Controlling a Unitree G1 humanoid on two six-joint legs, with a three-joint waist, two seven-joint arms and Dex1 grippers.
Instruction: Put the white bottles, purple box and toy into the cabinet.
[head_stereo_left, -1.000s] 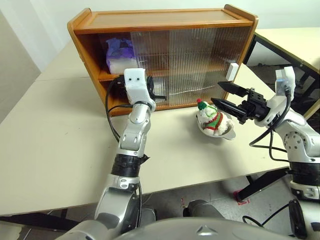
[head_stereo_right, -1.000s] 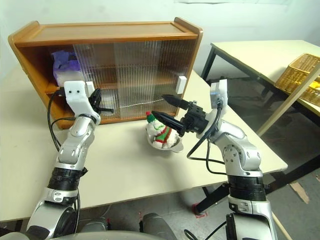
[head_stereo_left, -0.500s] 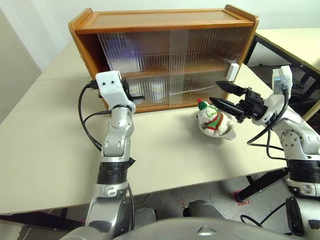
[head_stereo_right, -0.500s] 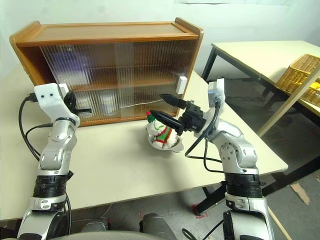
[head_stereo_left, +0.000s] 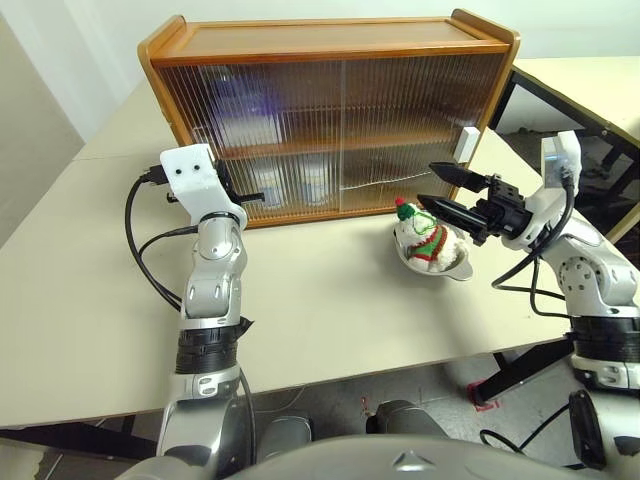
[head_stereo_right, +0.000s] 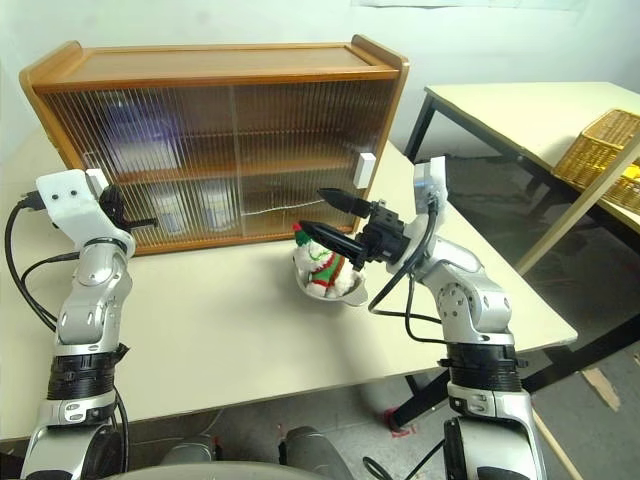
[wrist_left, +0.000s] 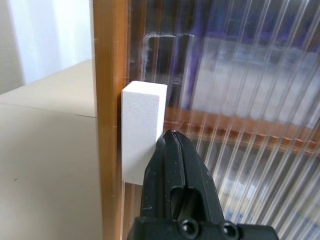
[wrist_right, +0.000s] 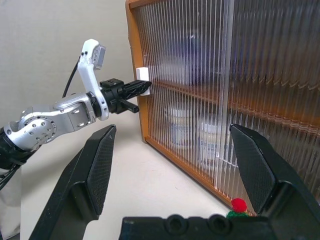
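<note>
With both ribbed doors across the cabinet (head_stereo_left: 330, 45) and bottles and purple box dim behind them, the left gripper (wrist_left: 172, 150), clenched, presses the left door's white handle (wrist_left: 141, 130), while the right gripper (head_stereo_left: 447, 192) hangs released over the toy (head_stereo_left: 422, 235) in its bowl (head_stereo_left: 455, 268), apparently next to be grasped.

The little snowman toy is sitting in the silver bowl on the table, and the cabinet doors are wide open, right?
Not quite. The toy does sit in the silver bowl on the table, but the cabinet is closed: in the left eye view its ribbed sliding doors cover the whole front, and the left gripper, shut, is at the white handle by the frame.
</note>
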